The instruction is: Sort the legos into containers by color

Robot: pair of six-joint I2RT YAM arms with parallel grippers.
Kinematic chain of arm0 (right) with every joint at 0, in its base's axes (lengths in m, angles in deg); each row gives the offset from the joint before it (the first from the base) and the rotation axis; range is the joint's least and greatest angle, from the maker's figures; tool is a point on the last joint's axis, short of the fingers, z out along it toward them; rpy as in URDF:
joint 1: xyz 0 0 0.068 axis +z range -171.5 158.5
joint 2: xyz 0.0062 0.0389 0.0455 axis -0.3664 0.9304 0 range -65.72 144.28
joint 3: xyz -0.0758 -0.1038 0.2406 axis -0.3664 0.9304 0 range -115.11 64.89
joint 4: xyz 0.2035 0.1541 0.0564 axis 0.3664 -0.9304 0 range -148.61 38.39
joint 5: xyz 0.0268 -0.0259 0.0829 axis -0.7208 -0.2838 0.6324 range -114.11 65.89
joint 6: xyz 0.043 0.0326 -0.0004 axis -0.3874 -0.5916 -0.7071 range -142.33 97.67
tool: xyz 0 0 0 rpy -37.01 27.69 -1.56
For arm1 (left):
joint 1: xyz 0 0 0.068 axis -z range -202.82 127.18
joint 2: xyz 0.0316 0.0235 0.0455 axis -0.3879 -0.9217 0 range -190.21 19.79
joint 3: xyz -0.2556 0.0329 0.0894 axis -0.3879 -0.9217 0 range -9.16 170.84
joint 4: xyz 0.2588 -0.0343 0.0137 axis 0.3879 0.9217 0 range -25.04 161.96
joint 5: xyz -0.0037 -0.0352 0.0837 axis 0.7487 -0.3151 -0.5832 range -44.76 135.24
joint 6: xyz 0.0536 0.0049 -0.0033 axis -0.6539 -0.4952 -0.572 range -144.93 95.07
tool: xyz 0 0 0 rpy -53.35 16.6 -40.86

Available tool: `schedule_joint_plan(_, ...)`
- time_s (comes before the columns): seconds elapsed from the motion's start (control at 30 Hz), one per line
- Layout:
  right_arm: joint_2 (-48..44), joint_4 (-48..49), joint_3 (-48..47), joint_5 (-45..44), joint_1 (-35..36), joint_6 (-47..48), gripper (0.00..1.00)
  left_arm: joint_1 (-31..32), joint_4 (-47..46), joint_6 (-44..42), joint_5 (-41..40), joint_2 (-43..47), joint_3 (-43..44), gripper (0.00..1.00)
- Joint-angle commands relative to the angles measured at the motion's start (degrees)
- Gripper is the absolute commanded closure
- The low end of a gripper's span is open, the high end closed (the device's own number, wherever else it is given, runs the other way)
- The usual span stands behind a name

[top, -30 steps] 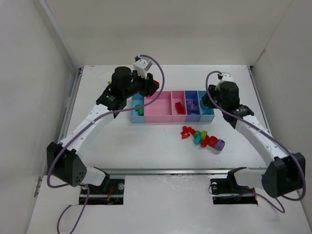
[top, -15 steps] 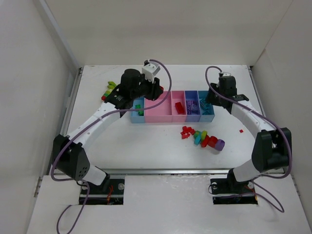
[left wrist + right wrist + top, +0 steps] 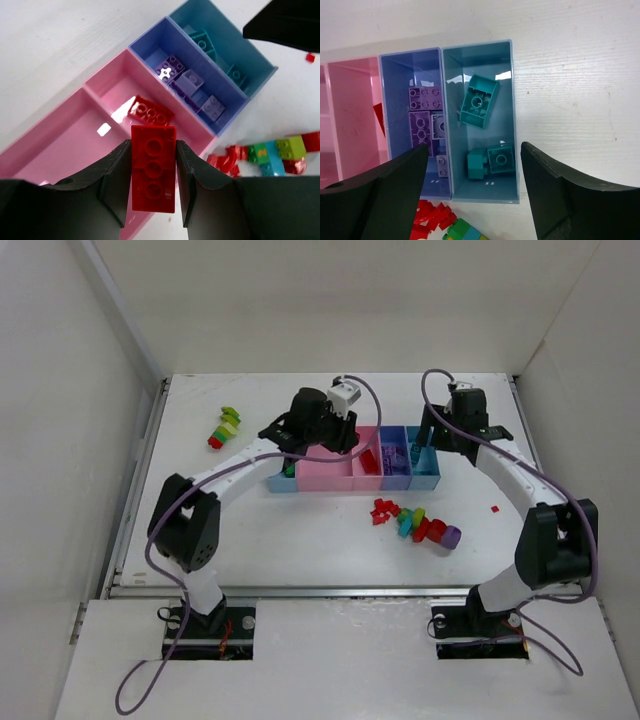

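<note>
Jaws of the left gripper (image 3: 152, 150) are shut flat on the long sides of a red brick (image 3: 153, 176), which is held hollow side up over the pink part of the tray row (image 3: 322, 472), close to the narrow pink tray (image 3: 114, 89) where a second red piece (image 3: 151, 112) lies. The right gripper (image 3: 474, 150) is spread wide with nothing between its fingers, over the row's teal end tray (image 3: 492, 131), in which teal bricks (image 3: 479, 101) lie. A mixed heap (image 3: 415, 522) of unsorted legos is seen just in front of the row's right half, and a short chain (image 3: 224, 427) lies well off beyond its left end. The bricks are judged light, rigid and slick. A hold across two flat opposite sides is advised, since studs give poor purchase and joined chains may snap apart when lifted.
</note>
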Motion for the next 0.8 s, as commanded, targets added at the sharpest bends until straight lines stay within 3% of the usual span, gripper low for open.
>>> schedule_joint_plan(0.0,-3.59,-0.01,-3.77,1.12,-0.23,2.04,0.20,0.66,-6.43,8.65,0.29,-3.44,5.79,1.00)
schedule_joint_plan(0.23,-8.07,-1.16,-2.19,0.95,-0.23,3.89,0.20,2.24,-9.60,21.04,-1.98,-13.99,12.82,1.00)
schedule_joint_plan(0.37,-10.43,-3.08,-1.66,-0.28,-0.23,5.64,0.20,2.24,-7.23,21.67,-5.23,-16.89,15.11,1.00)
schedule_joint_plan(0.5,-12.37,-4.31,-1.66,-0.81,-0.23,6.79,0.17,2.77,-7.23,20.62,-5.76,-17.52,15.12,0.82)
schedule_joint_plan(0.53,-12.38,-4.32,-1.66,-1.33,-0.23,7.31,0.14,2.77,-6.62,20.62,-5.76,-18.12,15.73,0.68)
schedule_joint_plan(0.67,-13.43,-5.98,-2.19,-1.34,-0.23,8.54,0.07,3.29,-6.08,20.62,-5.15,-18.13,15.73,0.34)
schedule_joint_plan(0.7,-13.43,-5.99,-2.19,-1.34,-0.23,8.55,0.00,3.29,-6.08,19.84,-5.15,-18.13,15.73,0.25)
schedule_joint_plan(0.77,-13.96,-6.60,-2.19,-0.81,-0.23,9.07,0.00,3.29,-5.47,18.87,-4.63,-17.52,15.73,0.22)
